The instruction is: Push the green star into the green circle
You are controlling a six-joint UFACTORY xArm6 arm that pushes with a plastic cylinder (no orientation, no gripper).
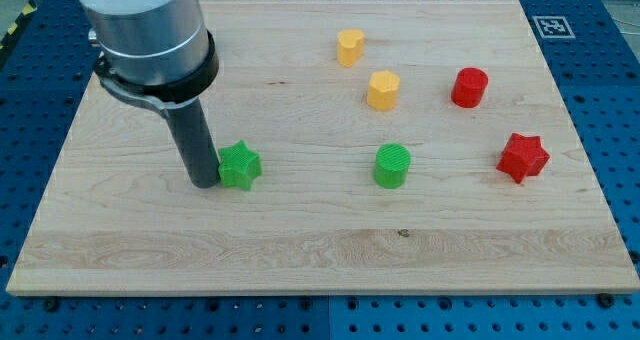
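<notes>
The green star (240, 165) lies on the wooden board, left of centre. The green circle (392, 166) stands to its right, about level with it, with a wide gap between them. My tip (204, 181) rests on the board right against the star's left side. The dark rod rises from it to the grey arm body at the view's top left.
A yellow heart (349, 47) and a yellow hexagon (383, 90) lie at the upper middle. A red cylinder (469, 87) and a red star (523, 157) lie at the right. The board (300, 250) lies on a blue perforated table.
</notes>
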